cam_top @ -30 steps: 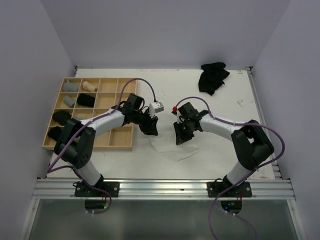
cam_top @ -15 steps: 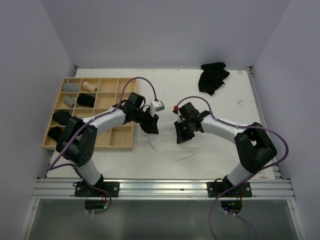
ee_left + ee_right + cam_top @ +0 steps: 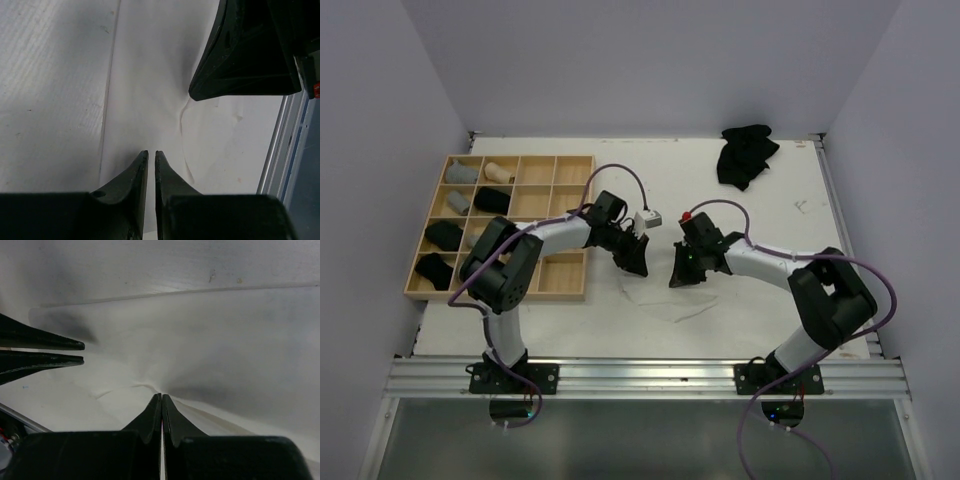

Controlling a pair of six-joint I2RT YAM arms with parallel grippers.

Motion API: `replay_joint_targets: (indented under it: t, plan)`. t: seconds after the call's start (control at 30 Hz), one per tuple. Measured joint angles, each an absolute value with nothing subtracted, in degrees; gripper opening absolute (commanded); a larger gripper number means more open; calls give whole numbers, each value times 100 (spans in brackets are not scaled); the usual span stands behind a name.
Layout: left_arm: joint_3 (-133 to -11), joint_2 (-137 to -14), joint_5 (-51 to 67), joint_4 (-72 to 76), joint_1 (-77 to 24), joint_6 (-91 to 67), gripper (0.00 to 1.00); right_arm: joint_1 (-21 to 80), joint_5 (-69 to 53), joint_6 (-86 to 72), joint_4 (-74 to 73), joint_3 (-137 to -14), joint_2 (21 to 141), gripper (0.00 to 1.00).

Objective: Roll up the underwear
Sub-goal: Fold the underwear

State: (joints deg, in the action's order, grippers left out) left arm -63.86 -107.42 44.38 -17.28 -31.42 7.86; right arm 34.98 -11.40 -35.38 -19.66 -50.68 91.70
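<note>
A white underwear point(image 3: 662, 296) lies flat on the white table between my two grippers. My right gripper point(image 3: 677, 278) is shut on its cloth point(image 3: 210, 350), which puckers up at the tips point(image 3: 161, 396). My left gripper point(image 3: 638, 262) holds its tips just above the same cloth point(image 3: 150, 90), with only a narrow slit between the fingers point(image 3: 151, 152). No cloth sits in that slit. The right gripper's black body point(image 3: 245, 60) faces the left wrist camera. A black underwear point(image 3: 745, 152) lies crumpled at the far right.
A wooden grid tray point(image 3: 495, 294) stands at the left, holding rolled grey point(image 3: 462, 172), beige point(image 3: 500, 171) and black point(image 3: 492, 199) garments. A metal rail point(image 3: 640, 375) runs along the near edge. Purple cables arc over both arms.
Both grippers have moved closer together over the white cloth and narrowed. The right jaws have closed fully on it. The left arm has swung right.
</note>
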Motion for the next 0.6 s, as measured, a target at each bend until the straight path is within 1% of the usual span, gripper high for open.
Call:
replay_joint_targets:
  t: [0.23,0.47,0.6]
  plan:
    - [-6386,-11028,4469,-1697,-3164,585,5,3498,-1020,-4191,-1629,-4626,9194,0]
    - [-6388,-11196,4484,-1686,-3164,397,2,3498,-1192,-4239,-1584,-4626,9247,0]
    - [-6388,-11205,4480,-1680,-3164,351,1,3498,-1223,-4145,-1822,-4556,9078,0]
